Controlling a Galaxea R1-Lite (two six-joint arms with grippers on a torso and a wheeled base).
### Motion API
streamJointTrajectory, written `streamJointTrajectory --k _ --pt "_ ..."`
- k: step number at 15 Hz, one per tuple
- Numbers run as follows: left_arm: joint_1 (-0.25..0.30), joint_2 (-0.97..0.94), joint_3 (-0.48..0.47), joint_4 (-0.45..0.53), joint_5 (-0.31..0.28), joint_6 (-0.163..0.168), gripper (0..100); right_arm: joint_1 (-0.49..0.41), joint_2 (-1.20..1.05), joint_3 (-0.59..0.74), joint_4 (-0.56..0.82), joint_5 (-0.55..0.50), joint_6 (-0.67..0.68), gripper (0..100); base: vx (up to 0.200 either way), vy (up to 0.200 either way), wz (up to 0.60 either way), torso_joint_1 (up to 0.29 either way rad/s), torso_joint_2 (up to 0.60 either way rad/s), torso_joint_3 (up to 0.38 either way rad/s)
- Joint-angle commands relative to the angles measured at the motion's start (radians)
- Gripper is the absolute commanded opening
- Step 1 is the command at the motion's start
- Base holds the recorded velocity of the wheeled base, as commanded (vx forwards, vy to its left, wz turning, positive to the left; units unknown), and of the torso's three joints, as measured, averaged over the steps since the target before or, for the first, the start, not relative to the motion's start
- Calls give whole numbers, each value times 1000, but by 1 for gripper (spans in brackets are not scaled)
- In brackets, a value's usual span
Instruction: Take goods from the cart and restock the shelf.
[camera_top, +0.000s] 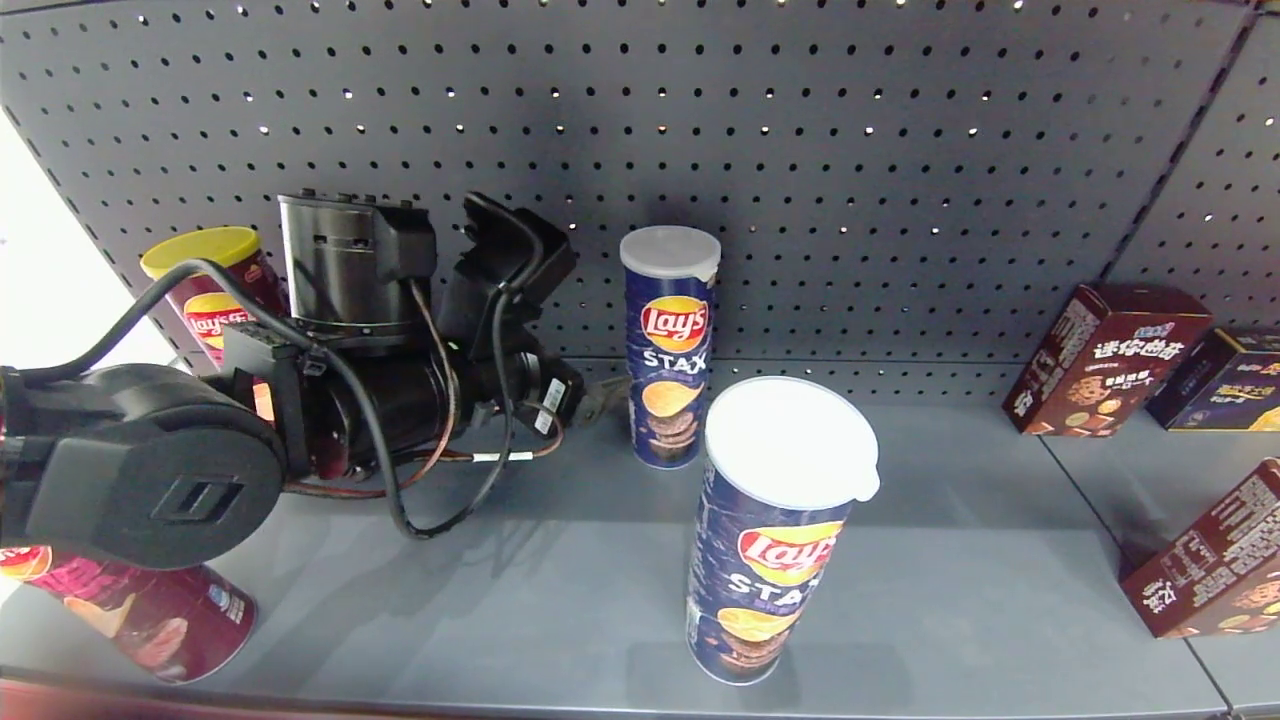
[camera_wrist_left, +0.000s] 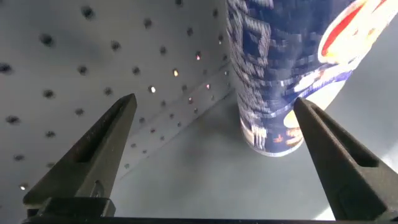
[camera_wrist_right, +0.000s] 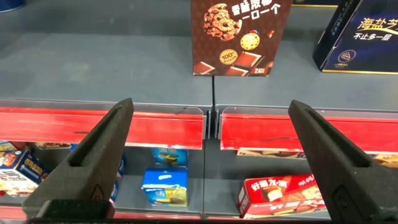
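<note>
Rear blue can (camera_top: 668, 345) stands upright by the pegboard (camera_top: 800, 120) on the grey shelf (camera_top: 950, 560), with the front blue can (camera_top: 775, 530) nearer the edge. In the left wrist view, the left gripper (camera_wrist_left: 214, 102) is spread wide, with the rear blue can just ahead. In the right wrist view, the right gripper (camera_wrist_right: 211, 104) is spread and empty, facing a brown box (camera_wrist_right: 239, 34).

Navy chip can (camera_top: 765, 580), white lid (camera_top: 790, 435); red can (camera_top: 215, 310), yellow lid (camera_top: 200, 250); grey perforated backboard (camera_top: 850, 150); brown boxes (camera_top: 1100, 360).
</note>
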Motion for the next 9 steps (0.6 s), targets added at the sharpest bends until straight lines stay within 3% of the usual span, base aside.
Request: streamJointTrajectory --k 1,4,9 --pt "18 -7 14 1 20 15 100 0 0 0 0 0 0 100 0 0 0 0 0 0" --pt "19 20 5 -1 62 17 100 0 0 0 0 0 0 100 0 0 0 0 0 0" --pt "15 90 -52 -1 60 19 100 0 0 0 0 0 0 100 0 0 0 0 0 0"
